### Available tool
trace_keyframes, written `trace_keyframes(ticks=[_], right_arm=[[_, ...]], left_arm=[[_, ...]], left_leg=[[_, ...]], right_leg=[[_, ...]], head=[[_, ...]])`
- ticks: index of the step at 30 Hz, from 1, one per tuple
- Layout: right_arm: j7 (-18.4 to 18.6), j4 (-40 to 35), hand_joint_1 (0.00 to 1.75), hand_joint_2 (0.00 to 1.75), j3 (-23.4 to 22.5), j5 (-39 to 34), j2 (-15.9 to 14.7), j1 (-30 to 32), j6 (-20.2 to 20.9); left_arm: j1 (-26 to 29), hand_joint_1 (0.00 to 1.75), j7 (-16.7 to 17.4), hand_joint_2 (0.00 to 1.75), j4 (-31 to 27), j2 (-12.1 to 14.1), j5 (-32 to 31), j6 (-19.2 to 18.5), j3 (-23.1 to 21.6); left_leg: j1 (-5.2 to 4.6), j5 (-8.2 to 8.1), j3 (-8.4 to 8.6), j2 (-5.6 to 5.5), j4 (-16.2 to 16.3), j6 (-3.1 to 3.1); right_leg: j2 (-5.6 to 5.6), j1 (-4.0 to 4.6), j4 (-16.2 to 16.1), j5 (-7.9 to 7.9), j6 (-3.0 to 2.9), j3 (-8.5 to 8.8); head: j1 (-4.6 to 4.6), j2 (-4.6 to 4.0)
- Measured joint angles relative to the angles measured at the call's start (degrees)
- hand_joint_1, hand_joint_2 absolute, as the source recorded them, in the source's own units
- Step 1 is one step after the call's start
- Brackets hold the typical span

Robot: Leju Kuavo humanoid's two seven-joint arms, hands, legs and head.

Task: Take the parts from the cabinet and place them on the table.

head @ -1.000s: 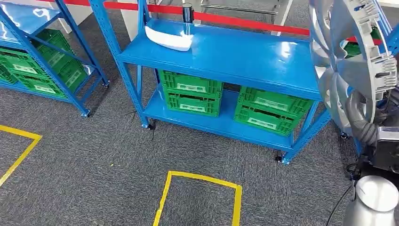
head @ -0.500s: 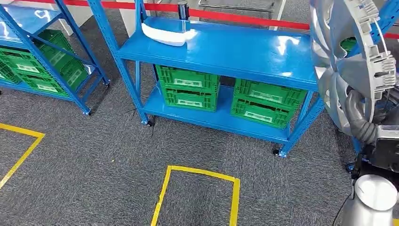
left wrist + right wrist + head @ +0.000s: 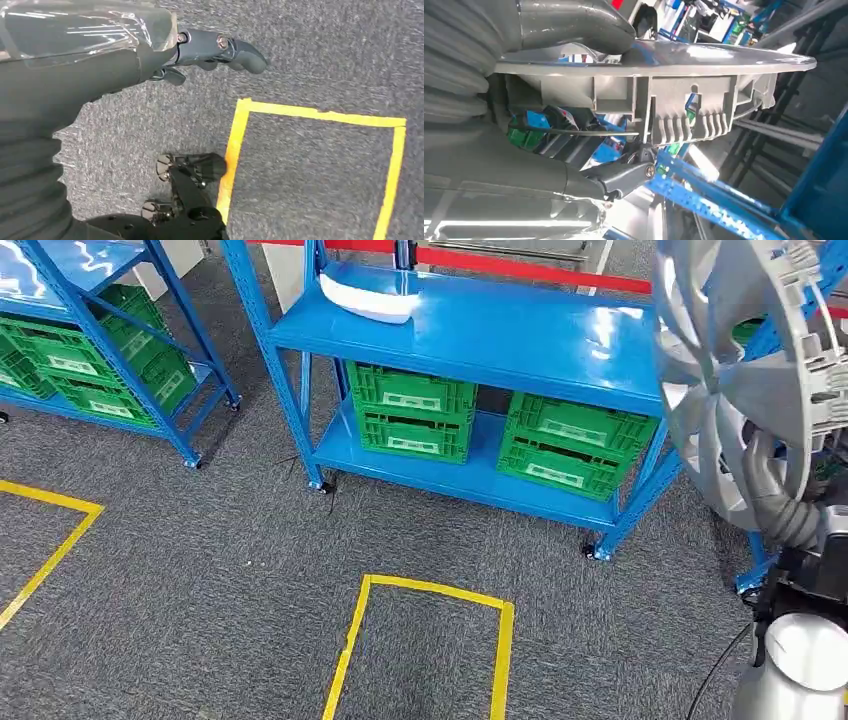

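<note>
While we carry the silver wheel cover (image 3: 745, 370) upright at our right side, the right robot hand (image 3: 569, 30) grips it by the rim, thumb pressed on the glossy face and fingers (image 3: 624, 180) hooked behind the clip ribs. We judge it light but broad and springy — thin plastic, slick in front, with clips that could snap. The rim is the place to hold. Our left robot hand (image 3: 220, 50) hangs over the carpet, holding nothing — fingers loosely curled.
</note>
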Motion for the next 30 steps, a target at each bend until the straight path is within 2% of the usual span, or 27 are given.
trace_keyframes(ticks=[1,2,4,5,6,7,9,10,11,12,13,14,15,16,17,18,19,20,21,22,23,24,25,26,27,28,30], right_arm=[[-0.09,0.02,1.71,1.75,-0.13,0.0,0.04,0.15,0.2],[-0.15,-0.15,1.71,1.75,-0.35,-0.04,-0.04,0.1,0.55],[-0.17,-0.17,1.71,1.75,-0.64,-0.04,-0.02,0.32,0.7],[-0.17,-0.17,1.71,1.75,-0.68,-0.04,0.07,0.31,0.74],[-0.17,-0.2,1.71,1.75,-0.75,-0.04,0.11,0.18,0.85],[-0.17,-0.24,1.71,1.75,-0.81,-0.02,0.2,0.17,1.07],[-0.15,-0.28,1.71,1.75,-0.94,0.04,0.24,0.19,1.4],[-0.2,-0.28,1.71,1.75,-0.99,-0.02,0.28,0.18,1.57],[-0.24,-0.28,1.71,1.75,-0.99,-0.07,0.28,0.16,1.62],[-0.28,-0.26,1.71,1.75,-0.99,-0.15,0.33,0.16,1.64],[-0.31,-0.24,1.71,1.75,-0.99,-0.17,0.35,0.16,1.64],[-0.31,-0.26,1.71,1.75,-0.99,-0.17,0.35,0.12,1.64],[-0.31,-0.26,1.71,1.75,-0.99,-0.17,0.35,-0.07,1.64],[-0.31,-0.26,1.71,1.75,-0.99,-0.17,0.42,-0.14,1.64],[-0.31,-0.24,1.71,1.75,-1.01,-0.17,0.44,-0.57,1.59],[-0.31,-0.2,1.71,1.75,-1.01,-0.17,0.61,-0.69,1.57],[-0.31,-0.2,1.71,1.75,-0.99,-0.17,0.74,-0.67,1.57],[-0.31,-0.24,1.71,1.75,-0.99,-0.17,0.77,-0.67,1.57],[-0.28,-0.22,1.71,1.75,-0.99,-0.15,0.77,-0.63,1.57],[-0.28,-0.22,1.71,1.75,-1.01,-0.15,0.74,-0.74,1.57],[-0.28,-0.2,1.71,1.75,-0.99,-0.15,0.74,-0.98,1.55],[-0.28,-0.2,1.71,1.75,-0.99,-0.17,0.74,-1.08,1.53],[-0.28,-0.13,1.71,1.75,-0.99,-0.17,0.74,-1.02,1.51],[-0.28,0.0,1.71,1.75,-0.96,-0.15,0.74,-0.94,1.51],[-0.26,0.24,1.71,1.75,-0.96,-0.15,0.74,-0.92,1.51],[-0.26,0.41,1.71,1.75,-0.96,-0.15,0.74,-0.93,1.51],[-0.28,0.48,1.71,1.75,-0.9,-0.15,0.74,-1.15,1.51]], left_arm=[[0.06,0.0,0.15,1.75,-0.33,-0.02,-0.2,0.0,0.0],[0.13,0.0,0.22,1.75,-0.53,-0.11,-0.44,-0.09,-0.02],[0.36,0.0,0.31,1.75,-1.01,-0.2,-0.46,-0.33,-0.02],[0.48,0.0,0.35,1.75,-1.32,-0.2,-0.53,-0.48,-0.02],[0.57,0.0,0.44,1.75,-1.77,-0.19,-0.55,-0.55,-0.02],[0.61,0.0,0.44,1.75,-2.03,-0.35,-0.66,-0.74,-0.04],[0.56,0.0,0.57,1.75,-2.47,-0.39,-0.87,-1.05,-0.13],[0.55,0.0,0.61,1.75,-2.54,-0.46,-0.9,-1.09,-0.17],[0.54,0.0,0.74,1.75,-2.58,-0.5,-0.88,-1.09,-0.2],[0.51,0.0,0.79,1.75,-2.58,-0.59,-0.81,-1.09,-0.2],[0.47,0.0,0.79,1.75,-2.63,-0.63,-0.66,-1.09,-0.2],[0.43,0.0,0.79,1.75,-2.67,-0.72,-0.5,-1.09,-0.2],[0.37,0.0,0.79,1.75,-2.73,-0.72,-0.5,-1.07,-0.22],[0.29,0.0,0.85,1.75,-3.13,-0.54,-0.48,-1.07,-0.2],[0.38,0.0,0.83,1.75,-3.15,-0.9,-0.44,-1.12,-0.24],[0.36,0.0,0.87,1.75,-3.24,-0.87,-0.39,-1.09,-0.24],[0.5,0.0,0.87,1.75,-3.28,-0.87,-0.39,-1.12,-0.24],[0.58,0.0,0.87,1.75,-3.39,-0.87,-0.37,-1.12,-0.22],[0.58,0.0,0.87,1.75,-3.48,-0.9,-0.37,-1.12,-0.2],[0.53,0.0,0.87,1.75,-3.5,-1.05,-0.37,-1.2,-0.2],[0.5,0.0,0.87,1.75,-3.59,-1.07,-0.35,-1.23,-0.2],[0.51,0.0,0.9,1.75,-3.63,-1.2,-0.37,-1.4,-0.2],[0.53,0.0,0.9,1.75,-3.65,-1.27,-0.37,-1.46,-0.2],[0.53,0.0,0.87,1.75,-3.65,-1.35,-0.37,-1.58,-0.2],[0.53,0.0,0.9,1.75,-3.7,-1.4,-0.35,-1.6,-0.2],[0.53,0.0,0.9,1.75,-3.72,-1.44,-0.35,-1.68,-0.17],[0.5,0.0,0.9,1.75,-3.74,-1.57,-0.33,-1.73,-0.2]], left_leg=[[-0.49,0.13,-0.56,-0.08,0.32,-0.42],[-0.41,0.12,-0.83,-0.08,0.88,-0.63],[-0.21,0.74,-0.97,-0.04,0.79,-1.22],[-0.16,0.95,-1.17,-0.05,0.87,-1.35],[0.03,0.05,-1.65,-0.2,1.44,-1.71],[0.15,-2.65,-2.42,-0.28,3.77,-2.25],[0.71,-8.51,-5.62,-0.28,13.15,-3.08],[0.87,-10.47,-6.91,-0.27,17.38,-3.26],[0.9,-11.07,-7.0,-0.27,19.18,-3.28],[0.9,-10.59,-5.72,-0.28,18.16,-3.16],[0.87,-9.35,-3.2,-0.33,14.69,-2.88],[0.76,-7.6,0.6,-0.36,9.01,-2.32],[0.45,-6.17,4.96,-0.5,2.78,-1.3],[0.14,-7.14,6.16,-0.46,0.56,-0.74],[-0.19,-6.26,5.86,-0.38,0.55,-0.39],[-0.54,-6.11,5.85,-0.39,0.27,-0.29],[-0.64,-5.87,5.76,-0.37,0.24,-0.02],[-0.76,-5.17,5.73,-0.36,-0.43,0.6],[0.17,-3.57,6.25,-0.26,-2.3,0.66],[-0.09,-2.86,6.0,-0.11,-2.93,0.74],[-0.1,-2.33,5.38,0.03,-2.89,0.96],[-0.13,-1.99,4.73,0.05,-2.81,0.78],[-0.21,-1.58,4.14,0.05,-2.77,0.77],[-0.22,-1.14,3.47,0.05,-2.68,0.7],[-0.2,-0.75,2.86,0.04,-2.54,0.58],[-0.14,-0.42,2.26,0.02,-2.31,0.39],[0.09,-0.24,0.91,-0.05,-0.86,0.0]], right_leg=[[0.07,0.63,1.06,0.45,-0.26,-0.7],[0.23,0.52,1.36,0.78,-0.96,-0.92],[0.27,0.81,1.51,1.21,-1.62,-1.33],[0.26,0.41,1.37,1.6,-2.13,-1.59],[0.2,0.17,1.34,2.02,-2.39,-1.71],[0.15,0.11,1.34,2.44,-2.85,-2.08],[0.15,0.24,1.4,3.19,-2.97,-3.09],[0.15,0.29,1.43,3.62,-3.01,-3.65],[0.18,0.35,1.44,3.96,-2.91,-4.1],[0.2,0.41,1.43,4.27,-2.82,-4.51],[0.23,0.52,1.43,4.59,-2.75,-4.86],[0.27,0.69,1.41,4.88,-2.7,-5.14],[0.29,0.72,1.4,5.22,-2.59,-5.26],[0.2,0.43,1.28,5.55,-2.38,-5.31],[0.12,0.42,1.02,5.83,-1.95,-5.27],[0.05,0.11,1.0,6.11,-1.54,-5.42],[0.05,-0.05,0.78,6.42,-1.12,-5.45],[0.09,0.16,0.2,7.04,-0.64,-5.33],[0.0,0.31,0.66,6.89,-0.77,-5.72],[0.07,0.48,2.0,5.24,-1.05,-6.73],[0.11,0.45,5.42,2.79,-1.48,-8.14],[0.1,0.47,10.23,0.28,-1.7,-9.84],[0.1,0.45,14.71,-1.76,-1.71,-11.25],[0.09,0.45,17.72,-2.98,-1.42,-11.9],[0.07,0.39,17.34,-2.91,-0.93,-11.0],[0.07,0.23,14.05,-2.04,-0.29,-8.46],[-0.02,-0.2,2.74,0.71,1.03,-1.12]], head=[[-0.04,0.0],[-0.07,0.0],[-0.02,0.0],[-0.07,0.0],[-0.02,0.0],[-0.28,0.0],[-0.31,0.0],[-0.31,0.0],[-0.37,0.0],[-0.33,0.0],[-0.37,0.0],[-0.35,0.0],[-0.33,0.0],[-0.26,0.0],[0.04,0.0],[-0.53,0.0],[-0.42,0.0],[-0.48,0.0],[-0.33,0.0],[-0.22,0.0],[-0.22,0.0],[-0.2,0.0],[-0.24,0.0],[-0.24,0.0],[-0.2,0.0],[-0.22,0.0],[-0.22,0.0]])
